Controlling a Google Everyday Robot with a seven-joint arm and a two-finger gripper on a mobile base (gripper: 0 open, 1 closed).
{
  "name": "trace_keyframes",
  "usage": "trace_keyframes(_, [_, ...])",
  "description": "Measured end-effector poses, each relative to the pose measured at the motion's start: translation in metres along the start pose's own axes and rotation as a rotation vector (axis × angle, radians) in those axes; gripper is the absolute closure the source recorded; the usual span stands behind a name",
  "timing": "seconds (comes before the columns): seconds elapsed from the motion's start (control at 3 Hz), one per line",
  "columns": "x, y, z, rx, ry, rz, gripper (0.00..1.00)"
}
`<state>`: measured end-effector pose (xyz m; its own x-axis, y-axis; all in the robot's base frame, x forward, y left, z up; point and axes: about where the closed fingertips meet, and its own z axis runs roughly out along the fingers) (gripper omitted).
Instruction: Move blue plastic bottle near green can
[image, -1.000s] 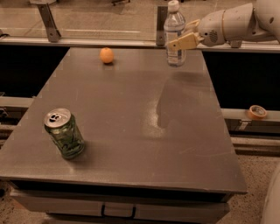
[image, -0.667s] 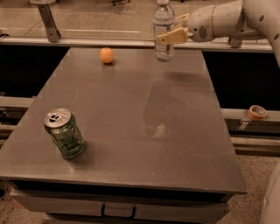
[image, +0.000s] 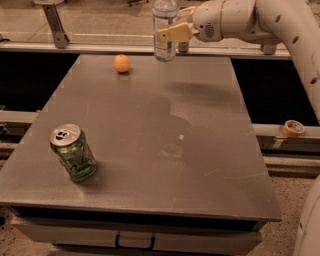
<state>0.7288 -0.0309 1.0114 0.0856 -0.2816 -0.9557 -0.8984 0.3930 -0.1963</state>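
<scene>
Gripper (image: 169, 34), at the tip of the white arm (image: 260, 20) entering from the right, is clamped on the blue plastic bottle (image: 164, 49), which it holds upright in the air above the middle of the far edge. The grey tabletop (image: 150, 115) carries the green can (image: 73, 152), standing near the front-left corner, and a small orange ball (image: 121, 63) near the far edge, left of the bottle. Progress: grasp and lift appear done. Bottle and can are well apart, so the carry toward the front-left corner and the set-down remain.
</scene>
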Motion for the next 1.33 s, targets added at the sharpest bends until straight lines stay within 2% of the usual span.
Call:
trace_keyframes(0.33, [0.0, 0.003, 0.003, -0.014, -0.016, 0.02, 1.0])
trace_keyframes(0.67, [-0.021, 0.027, 0.0, -0.032, -0.105, 0.079, 1.0])
trace_keyframes(1.0, [-0.043, 0.088, 0.011, -0.109, -0.212, 0.172, 1.0])
trace_keyframes(1.33, [-0.037, 0.167, 0.032, -0.243, -0.192, 0.221, 1.0])
